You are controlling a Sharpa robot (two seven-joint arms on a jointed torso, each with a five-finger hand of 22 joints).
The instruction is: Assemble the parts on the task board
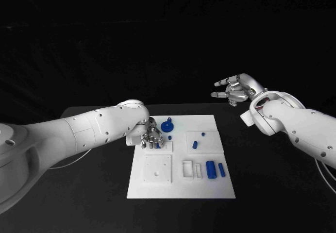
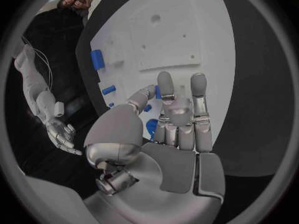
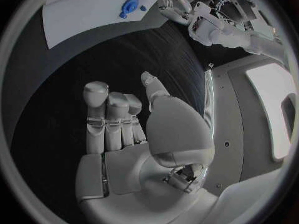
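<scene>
The white task board [image 1: 210,189] lies in the middle of the black table. My left hand [image 1: 149,137] hangs over its far left corner, fingers pointing down onto it. In the left wrist view a small blue piece [image 2: 157,91] sits between the thumb tip and a finger of this hand [image 2: 177,129]; I cannot tell whether it is pinched. A round blue part [image 1: 167,126] stands just beyond the hand. Two blue cylinders [image 1: 211,170] lie near the board's right edge, a shorter blue piece [image 1: 195,144] farther back. My right hand [image 1: 234,91] is raised beyond the board's far right corner, fingers spread, holding nothing.
A raised white square plate [image 1: 158,169] and a white slotted block [image 1: 188,168] sit on the board's near half. A thin cable [image 1: 74,160] trails on the table under my left arm. Bare black table surrounds the board.
</scene>
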